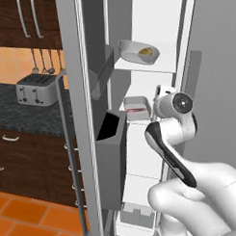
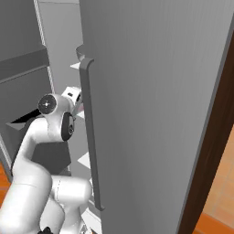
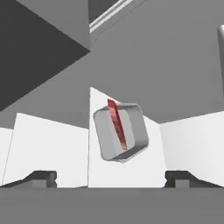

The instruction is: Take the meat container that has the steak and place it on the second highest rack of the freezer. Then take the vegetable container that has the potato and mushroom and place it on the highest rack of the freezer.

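While the meat container (image 3: pixel 120 131) with the steak (image 3: pixel 117 124) rests on the second highest rack (image 1: pixel 139 120), the hand (image 3: pixel 111 177) is before it, fingers wide apart, touching nothing; the vegetable container (image 1: pixel 138 51) sits above

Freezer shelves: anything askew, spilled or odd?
Nothing stands out. The shallow light-grey bowl with the yellow-brown potato sits level on its white shelf; the grey rectangular tub with the red steak sits flat below. The gripper is open.

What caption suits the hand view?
Open pincer facing the meat container with the steak, set on a white shelf.
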Tool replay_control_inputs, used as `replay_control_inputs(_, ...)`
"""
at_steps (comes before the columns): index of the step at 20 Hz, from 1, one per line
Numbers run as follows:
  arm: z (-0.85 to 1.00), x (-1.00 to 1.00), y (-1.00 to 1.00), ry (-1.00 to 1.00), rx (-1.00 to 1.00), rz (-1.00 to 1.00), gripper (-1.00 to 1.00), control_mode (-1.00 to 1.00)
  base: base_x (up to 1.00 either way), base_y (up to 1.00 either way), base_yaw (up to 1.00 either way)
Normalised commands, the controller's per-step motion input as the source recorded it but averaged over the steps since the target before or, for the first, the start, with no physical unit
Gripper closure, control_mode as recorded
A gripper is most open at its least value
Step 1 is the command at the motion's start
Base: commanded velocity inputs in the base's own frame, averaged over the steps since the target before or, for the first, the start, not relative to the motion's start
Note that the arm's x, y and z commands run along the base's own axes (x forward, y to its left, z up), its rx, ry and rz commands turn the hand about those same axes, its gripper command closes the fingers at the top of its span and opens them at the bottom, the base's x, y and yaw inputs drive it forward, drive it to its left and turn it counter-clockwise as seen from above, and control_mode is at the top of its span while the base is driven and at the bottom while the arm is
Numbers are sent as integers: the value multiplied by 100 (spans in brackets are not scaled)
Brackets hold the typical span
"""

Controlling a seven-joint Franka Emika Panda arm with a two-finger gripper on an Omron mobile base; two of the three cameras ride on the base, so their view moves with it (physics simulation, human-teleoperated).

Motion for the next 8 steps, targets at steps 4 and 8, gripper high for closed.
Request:
replay_control_inputs(4, 39, -100, 0, -2, -14, 23, -100, -100, 0, 0, 0)
replay_control_inputs(8, 46, -100, 0, -7, -12, 15, -100, -100, 0, 0, 0)
